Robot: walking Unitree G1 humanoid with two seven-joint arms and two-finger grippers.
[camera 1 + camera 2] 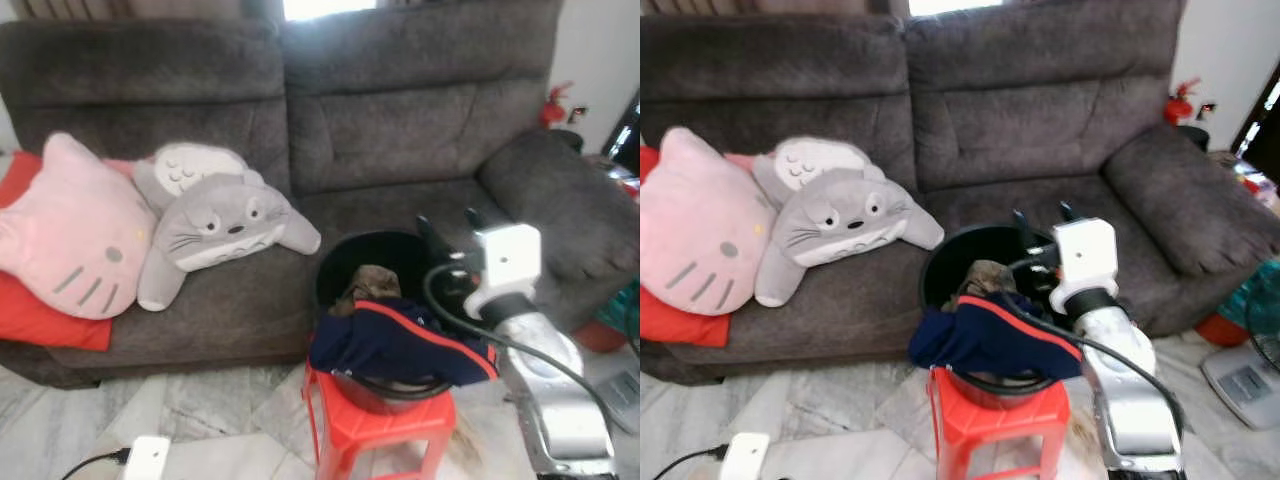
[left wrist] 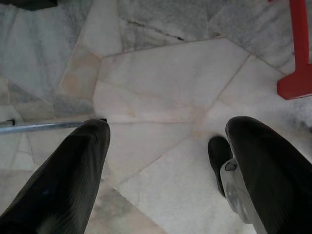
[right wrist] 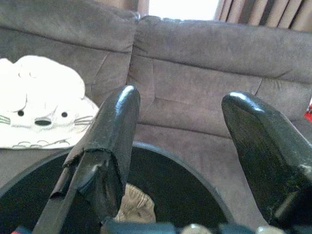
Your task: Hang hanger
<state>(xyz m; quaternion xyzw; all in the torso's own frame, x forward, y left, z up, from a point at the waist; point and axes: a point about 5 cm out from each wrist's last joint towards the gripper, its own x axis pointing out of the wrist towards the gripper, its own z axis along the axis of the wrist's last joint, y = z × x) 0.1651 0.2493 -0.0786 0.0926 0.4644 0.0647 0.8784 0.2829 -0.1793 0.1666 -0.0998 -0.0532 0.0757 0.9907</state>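
In front of the sofa, the bucket of clothes could tip off its stool if the right gripper, wide open and empty above it, snags cloth; no hanger visible; left gripper open, idle.

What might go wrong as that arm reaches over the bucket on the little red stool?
The black bucket sits high on a narrow red stool, so a push from the right gripper, whose fingers are open above its rim, could tip it. The navy garment draped over the rim could catch and slide onto the floor. The arm's black cable lies close to the clothes and may snag.
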